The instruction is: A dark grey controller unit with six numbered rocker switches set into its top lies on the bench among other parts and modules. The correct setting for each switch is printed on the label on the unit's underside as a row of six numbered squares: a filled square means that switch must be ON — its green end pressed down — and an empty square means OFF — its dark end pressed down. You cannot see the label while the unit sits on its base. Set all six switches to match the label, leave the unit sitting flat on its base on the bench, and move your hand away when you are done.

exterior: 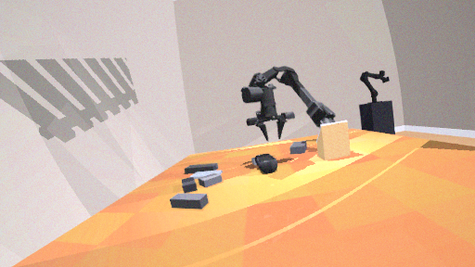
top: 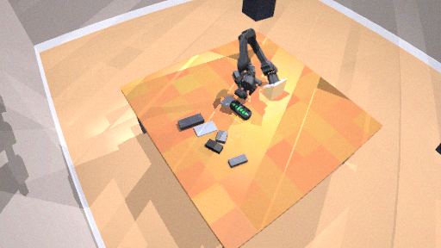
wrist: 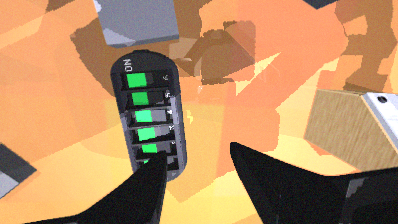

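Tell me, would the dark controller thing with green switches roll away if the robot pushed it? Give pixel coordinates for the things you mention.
The dark grey controller unit with rounded ends [top: 240, 109] [exterior: 266, 164] [wrist: 181, 135] would probably slide or turn, since it lies long and low. It looks stiff, like one hard block. Its rocker switches might tip if pressed, as they stand in slots on top.

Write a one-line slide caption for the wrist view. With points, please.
Open gripper [top: 246, 96] [exterior: 274, 139] [wrist: 198, 151] above the bench, beside a dark controller unit [top: 240, 112] [exterior: 266, 164] [wrist: 182, 145] showing green switch ends.

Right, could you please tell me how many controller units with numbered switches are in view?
1: the controller unit, on the bench, below the gripper. Any others could be hidden.
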You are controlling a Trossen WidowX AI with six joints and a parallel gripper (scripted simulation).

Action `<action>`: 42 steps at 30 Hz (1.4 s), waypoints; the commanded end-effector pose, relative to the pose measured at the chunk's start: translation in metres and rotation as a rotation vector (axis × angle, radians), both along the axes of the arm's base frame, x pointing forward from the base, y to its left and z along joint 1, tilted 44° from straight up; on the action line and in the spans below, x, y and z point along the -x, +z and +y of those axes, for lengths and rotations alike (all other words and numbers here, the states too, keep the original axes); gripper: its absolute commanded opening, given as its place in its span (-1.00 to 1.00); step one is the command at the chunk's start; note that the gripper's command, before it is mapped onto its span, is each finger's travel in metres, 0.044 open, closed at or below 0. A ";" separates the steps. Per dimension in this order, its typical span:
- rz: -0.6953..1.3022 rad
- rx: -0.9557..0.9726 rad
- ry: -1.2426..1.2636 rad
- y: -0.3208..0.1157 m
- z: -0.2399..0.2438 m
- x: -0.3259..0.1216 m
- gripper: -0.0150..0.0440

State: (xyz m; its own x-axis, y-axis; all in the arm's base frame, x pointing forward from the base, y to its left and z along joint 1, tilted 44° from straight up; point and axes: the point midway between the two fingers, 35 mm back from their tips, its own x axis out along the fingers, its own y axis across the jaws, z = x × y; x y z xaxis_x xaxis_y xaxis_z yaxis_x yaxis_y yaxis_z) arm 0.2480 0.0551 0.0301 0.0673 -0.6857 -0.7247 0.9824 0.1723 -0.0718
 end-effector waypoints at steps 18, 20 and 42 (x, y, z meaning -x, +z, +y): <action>-0.177 -0.058 0.179 -0.003 -0.065 0.000 0.02; -0.205 -0.048 0.199 -0.002 -0.073 0.002 -0.16; -0.207 -0.048 0.201 -0.009 -0.080 0.001 -0.49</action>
State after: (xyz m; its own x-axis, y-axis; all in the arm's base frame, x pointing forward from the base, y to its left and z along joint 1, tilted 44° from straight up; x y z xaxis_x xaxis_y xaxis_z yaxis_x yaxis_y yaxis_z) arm 0.2482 -0.0202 0.0261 0.3557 -0.6056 -0.7118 0.9190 0.3653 0.1483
